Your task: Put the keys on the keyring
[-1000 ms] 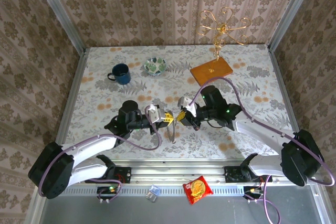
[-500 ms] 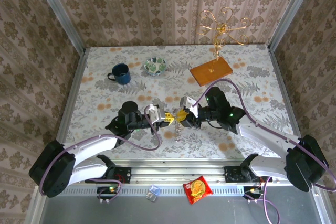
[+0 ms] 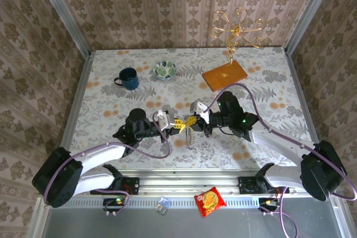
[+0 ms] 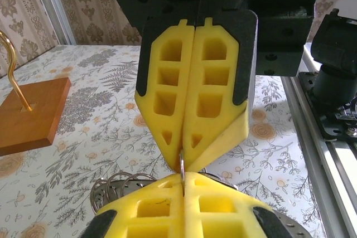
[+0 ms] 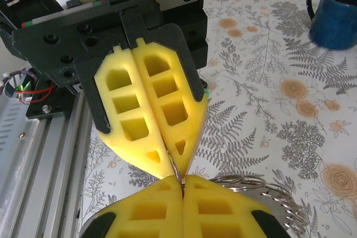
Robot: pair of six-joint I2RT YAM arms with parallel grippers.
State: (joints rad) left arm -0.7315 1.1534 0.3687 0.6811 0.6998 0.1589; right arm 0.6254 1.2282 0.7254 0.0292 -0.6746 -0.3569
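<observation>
Over the middle of the table my left gripper (image 3: 179, 125) and right gripper (image 3: 192, 122) meet tip to tip. Both are shut on a thin metal keyring (image 4: 183, 164) that stands on edge between the two pairs of yellow pads. In the left wrist view my left gripper (image 4: 184, 181) is at the bottom and the right gripper (image 4: 182, 161) comes from above. A bunch of steel rings (image 5: 251, 182) and a flat toothed metal piece (image 5: 293, 207) hang below the pads. A speck of bright green (image 5: 204, 91) shows at the edge of a left finger; whether it is the keys I cannot tell.
A blue mug (image 3: 129, 78) and a small patterned bowl (image 3: 165, 70) stand at the back left. A wooden block (image 3: 224, 74) carrying a gold wire stand (image 3: 237, 26) sits at the back right. A red snack packet (image 3: 210, 200) lies on the front rail.
The right wrist has shifted slightly right and back, and the hanging bunch has swung a little. Both grippers remain tip to tip on the ring.
</observation>
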